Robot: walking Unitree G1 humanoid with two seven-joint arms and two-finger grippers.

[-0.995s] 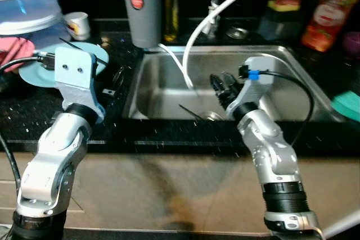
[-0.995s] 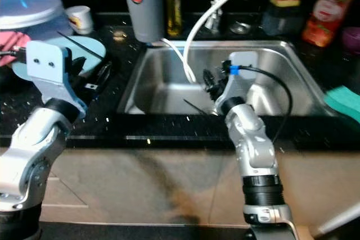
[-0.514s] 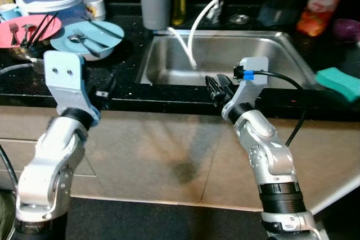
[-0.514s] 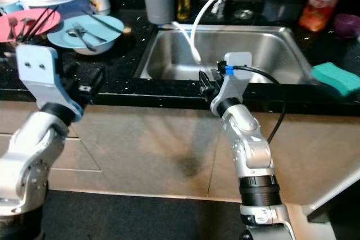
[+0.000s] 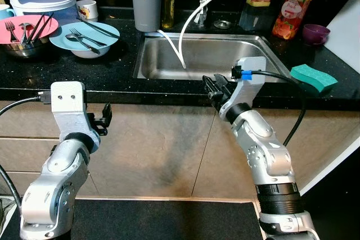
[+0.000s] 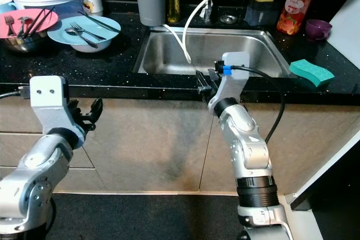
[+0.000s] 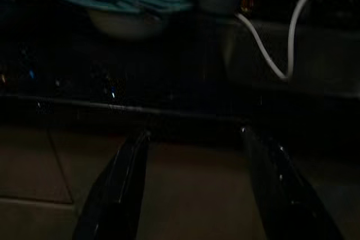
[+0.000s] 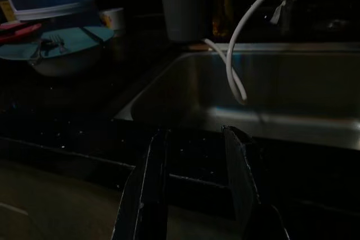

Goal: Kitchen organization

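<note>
Here we see both grippers w/ fingers apart, holding nothing: left gripper (image 5: 104,117) below the counter (image 5: 112,77) edge, right gripper (image 5: 216,87) at the sink (image 5: 225,60) front. Blue plate (image 5: 84,31) w/ cutlery sits far left; white hose (image 5: 183,54) dangles into sink; green sponge (image 5: 314,77) right.

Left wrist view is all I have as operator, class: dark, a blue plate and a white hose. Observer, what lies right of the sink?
Observer: A green sponge on the black counter.
Operator: Where is the right gripper?
Observer: The right gripper sits at the counter's front edge before the sink, fingers open and holding nothing.
Operator: Anything beside my blue plate?
Observer: A pink plate with cutlery lies beside the blue plate.
</note>
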